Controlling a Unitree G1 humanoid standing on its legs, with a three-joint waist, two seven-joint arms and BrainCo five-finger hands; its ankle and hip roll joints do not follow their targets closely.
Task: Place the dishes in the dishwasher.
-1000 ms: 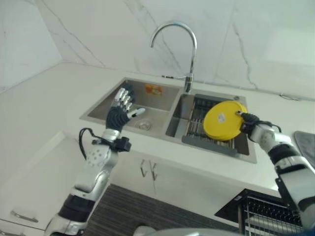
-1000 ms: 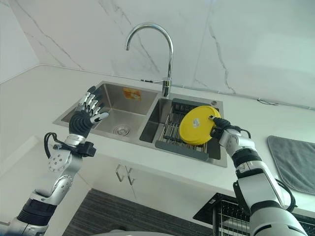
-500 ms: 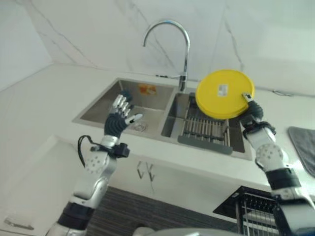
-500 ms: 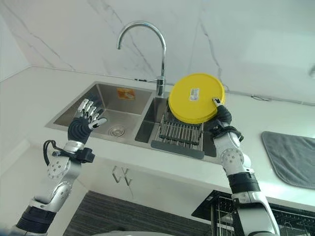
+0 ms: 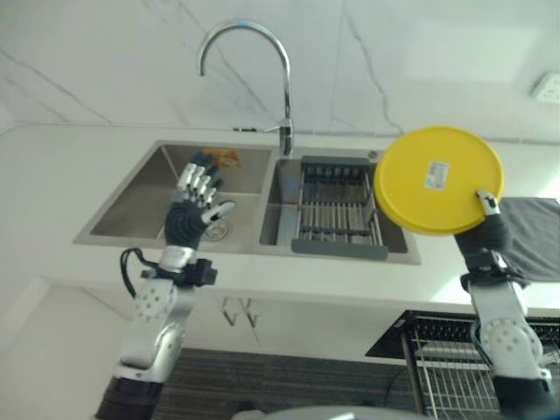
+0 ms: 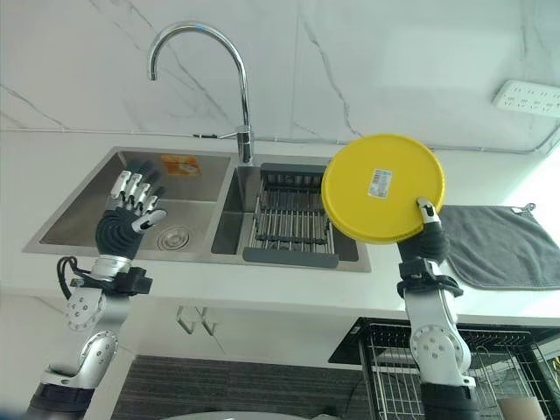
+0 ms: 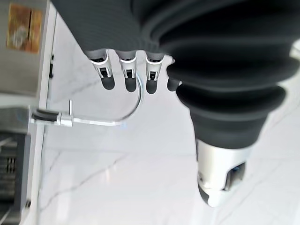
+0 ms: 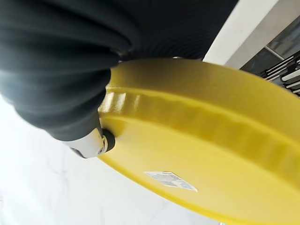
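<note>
- Nearest you, down at the lower right, sits the pulled-out dishwasher rack [image 6: 411, 359]. From what you can see its wire grid has nothing in it, though a pale object at the far right corner is too cut off to identify. That rack is where the plate needs to end up, I'd guess.
- Your right hand [image 6: 429, 238] is pinching the yellow plate [image 6: 382, 187] by its lower rim, thumb on the underside where the little sticker is, fingers hidden behind. It's held up on edge, well above the bench [image 6: 262, 284]. My guess is that's so it can drop between the rack tines edge-first.
- Your left hand [image 5: 194, 210] is just parked over the left sink basin [image 5: 149, 206] with fingers straight and spread, holding nothing. The left wrist view shows the same relaxed fingers. Looks like it's simply keeping out of the way.
- Further back, the right basin holds a drying rack [image 5: 335, 206], and it's empty as far as you can tell. The left basin shows its drain and an orange patch at the back.
- A grey towel [image 6: 500, 245] lies flat on the bench just right of the plate.
- The tap [image 6: 206, 66] arches over the divider at the back wall.
</note>
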